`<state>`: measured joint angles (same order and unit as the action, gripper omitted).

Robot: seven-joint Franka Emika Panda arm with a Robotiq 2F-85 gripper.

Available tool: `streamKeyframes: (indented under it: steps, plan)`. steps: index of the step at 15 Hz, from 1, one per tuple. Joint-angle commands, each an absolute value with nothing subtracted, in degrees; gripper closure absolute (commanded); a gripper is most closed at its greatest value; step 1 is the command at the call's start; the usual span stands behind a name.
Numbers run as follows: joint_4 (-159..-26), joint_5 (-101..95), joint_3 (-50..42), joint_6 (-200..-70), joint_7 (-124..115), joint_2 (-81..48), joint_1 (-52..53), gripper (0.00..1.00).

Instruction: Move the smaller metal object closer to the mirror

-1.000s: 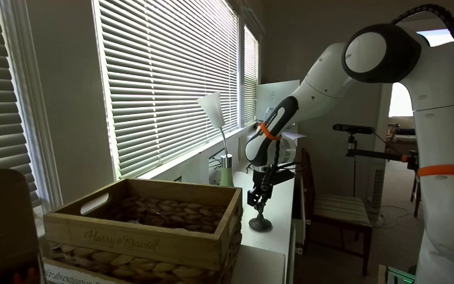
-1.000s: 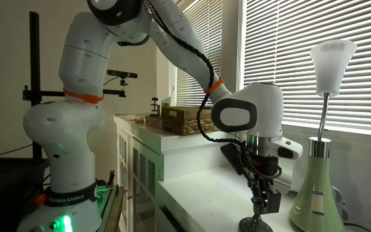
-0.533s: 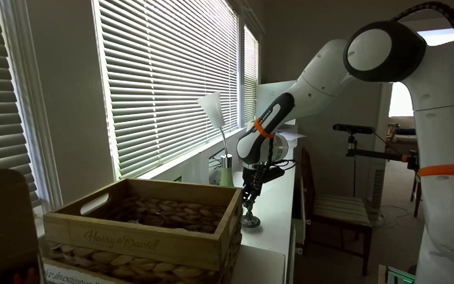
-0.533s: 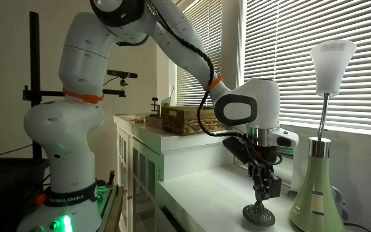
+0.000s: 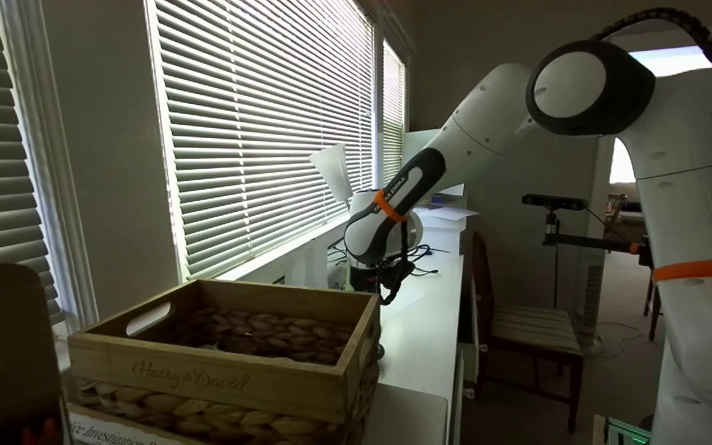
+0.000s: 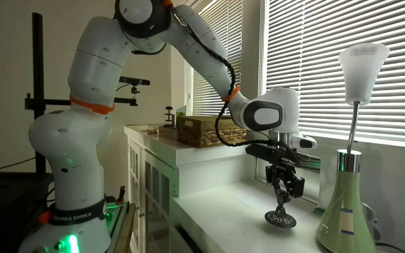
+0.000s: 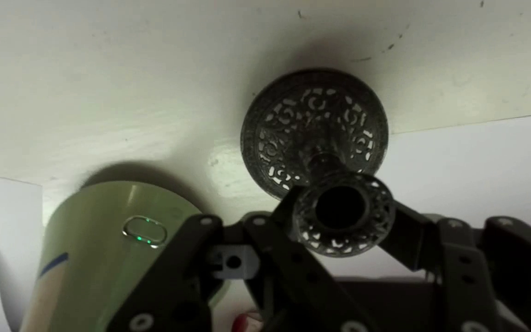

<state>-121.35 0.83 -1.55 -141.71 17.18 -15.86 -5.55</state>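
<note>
Jaws drawn in on the upper end of the small dark pierced-metal candlestick (image 7: pixel 321 157), and the black gripper (image 7: pixel 345 220) holds it tilted over the white countertop (image 6: pixel 220 216), near the pale-green cone-shaped lamp (image 6: pixel 345 193)! Whether the candlestick touches down, I can't tell. White slatted blinds (image 5: pixel 282 123) glow in the dimness. Look, the brown wooden crate (image 5: pixel 294 383) nearly hides it in an exterior view, while something red (image 7: pixel 240 322) is cut off at the wrist view's lower edge.

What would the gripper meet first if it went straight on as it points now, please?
The gripper points down with the dark candlestick in its grip, so the candlestick's base would probably meet the white countertop or white sheet first; any gap below is unclear.
</note>
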Motion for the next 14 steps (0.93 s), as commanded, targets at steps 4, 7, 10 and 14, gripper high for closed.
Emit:
streamKeyframes:
  steps: [4,7,10,14]
  plan:
    - [-112.2,-2.5,0.9,-137.7,17.3,-22.9,-3.0,0.89]
    - [-108.7,-1.9,1.9,-137.4,16.8,-25.5,-2.3,0.89]
    - [-105.8,-1.9,2.4,-138.0,16.5,-27.6,-2.0,0.89]
    - [-103.3,-2.3,2.3,-138.7,16.0,-30.0,-1.8,0.89]
